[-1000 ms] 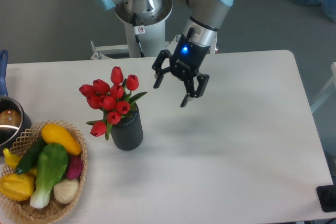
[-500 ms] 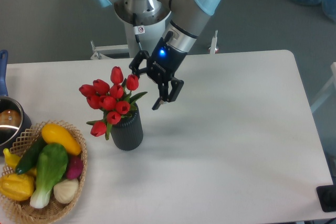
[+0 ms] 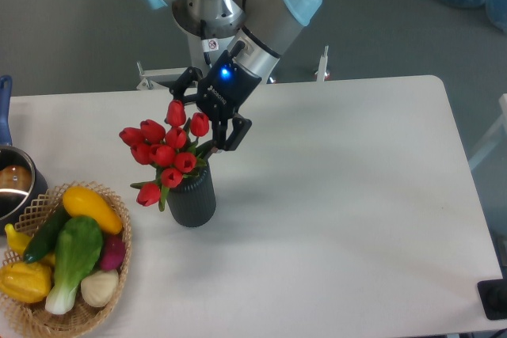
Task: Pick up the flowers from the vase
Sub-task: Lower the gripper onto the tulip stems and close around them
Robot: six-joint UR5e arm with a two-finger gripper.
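The scene is evenly and brightly lit from overhead, and the white table (image 3: 341, 195) is rendered almost without texture though not blown out. Only soft, faint shadows are cast, the clearest one lying just right of the vase (image 3: 191, 195). A small blue indicator light is seen glowing on the gripper (image 3: 202, 120), and the picture is sharp throughout, without visible motion blur or edge distortion.

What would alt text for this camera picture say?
A robot arm's open black two-finger gripper straddles the top of a bunch of red tulips in a dark ribbed vase on a white table; a wicker vegetable basket sits nearby.
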